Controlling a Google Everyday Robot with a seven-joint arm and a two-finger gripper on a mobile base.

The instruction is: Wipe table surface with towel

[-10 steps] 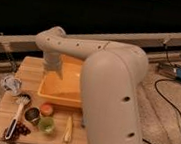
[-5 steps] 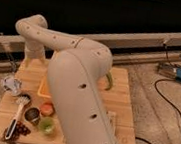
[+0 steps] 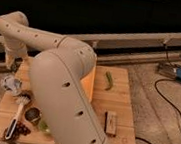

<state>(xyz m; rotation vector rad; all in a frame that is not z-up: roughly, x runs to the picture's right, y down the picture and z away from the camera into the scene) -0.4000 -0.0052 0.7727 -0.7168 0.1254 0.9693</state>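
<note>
- The robot's cream arm (image 3: 62,82) fills the middle of the view. It rises from the lower edge, bends at an elbow on the upper left, then drops toward the table's left end, probably so the wrist comes down on the cloth from above.
- The table surface (image 3: 124,106), pale wooden slats, lies under the arm. Its right half is mostly bare. The wiping appears not yet begun.
- An orange tub (image 3: 88,84) sits near the middle of the table, mostly hidden behind the arm.
- The towel (image 3: 10,83), a crumpled whitish-grey cloth, lies at the table's left edge, just beside a brush.
- The gripper (image 3: 16,66) hangs at the arm's tip, well above the towel. Its fingers are spread wide and hold nothing, seemingly ready to close on the cloth. They do not touch it.
- The brush (image 3: 17,112), with a white handle, lies near the front left corner.
- A rectangular sponge block (image 3: 110,123) rests on the right half, well apart from the towel.
- A green pepper (image 3: 108,80) lies just right of the tub.
</note>
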